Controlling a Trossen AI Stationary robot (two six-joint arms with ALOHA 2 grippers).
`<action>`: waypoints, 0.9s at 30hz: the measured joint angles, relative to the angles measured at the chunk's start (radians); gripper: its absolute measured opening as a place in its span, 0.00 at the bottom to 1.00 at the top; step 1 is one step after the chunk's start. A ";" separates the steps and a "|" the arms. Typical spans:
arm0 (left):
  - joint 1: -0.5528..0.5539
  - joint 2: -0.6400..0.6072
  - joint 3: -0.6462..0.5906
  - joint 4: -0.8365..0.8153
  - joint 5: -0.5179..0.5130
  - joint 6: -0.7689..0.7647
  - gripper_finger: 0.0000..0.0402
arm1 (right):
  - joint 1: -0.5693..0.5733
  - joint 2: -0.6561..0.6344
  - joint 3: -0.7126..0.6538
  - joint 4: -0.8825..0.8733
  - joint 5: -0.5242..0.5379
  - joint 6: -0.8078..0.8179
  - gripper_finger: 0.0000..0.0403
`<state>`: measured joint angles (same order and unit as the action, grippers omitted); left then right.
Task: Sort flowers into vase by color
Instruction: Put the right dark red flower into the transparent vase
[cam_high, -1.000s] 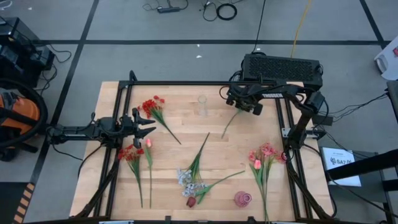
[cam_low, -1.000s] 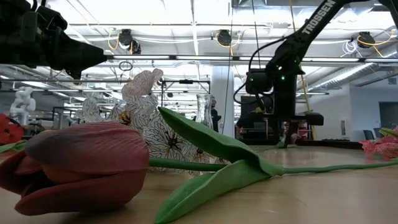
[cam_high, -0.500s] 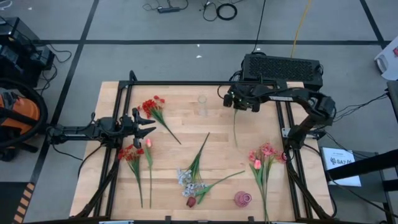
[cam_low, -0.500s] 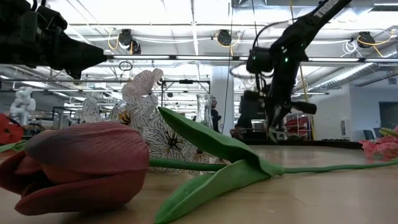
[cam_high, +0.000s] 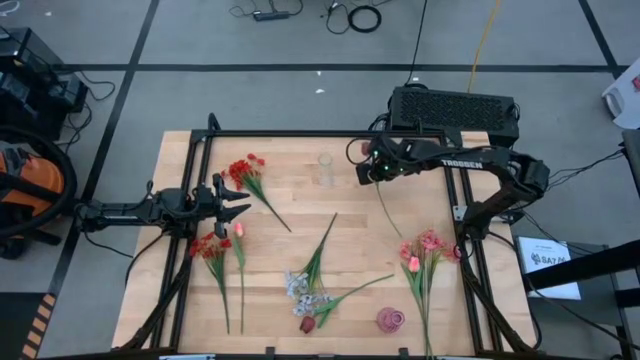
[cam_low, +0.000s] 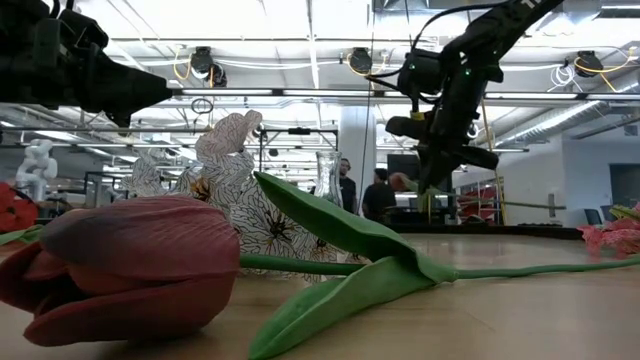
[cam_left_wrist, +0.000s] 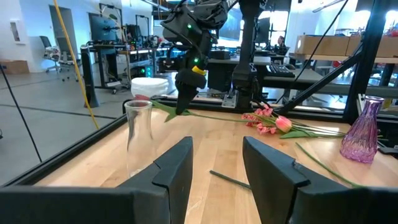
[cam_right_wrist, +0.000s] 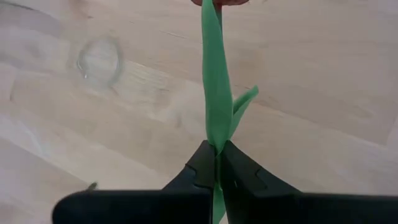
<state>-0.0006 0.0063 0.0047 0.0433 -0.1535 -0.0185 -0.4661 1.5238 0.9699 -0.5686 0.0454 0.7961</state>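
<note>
The right gripper (cam_high: 372, 172), pinched on a flower stem (cam_high: 384, 205), has lifted it off the table at upper right beside the clear vase (cam_high: 325, 168); insertion looks next. The left gripper (cam_high: 238, 201) waits parted, mid-left.

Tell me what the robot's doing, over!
Right claw shut on green-stemmed flower, lifted beside clear glass vase. Left claw open, waiting by red flowers. Nothing blocking.

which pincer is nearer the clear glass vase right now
Right. The right pincer, shut on a green-stemmed flower, is raised just beside the clear glass vase. The left pincer hovers open, farther away, past the red flowers.
</note>
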 joint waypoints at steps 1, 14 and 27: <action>0.000 0.000 0.000 0.000 0.000 0.000 0.37 | 0.004 0.000 0.000 0.003 -0.001 -0.008 0.01; 0.000 0.000 0.000 0.000 0.000 0.000 0.37 | 0.065 0.000 0.000 0.142 0.012 -0.092 0.01; 0.000 0.000 0.000 0.000 0.000 0.000 0.37 | 0.134 -0.022 0.001 0.505 0.011 -0.263 0.01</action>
<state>-0.0005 0.0063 0.0044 0.0433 -0.1536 -0.0185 -0.3317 1.5018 0.9710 -0.0631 0.0562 0.5334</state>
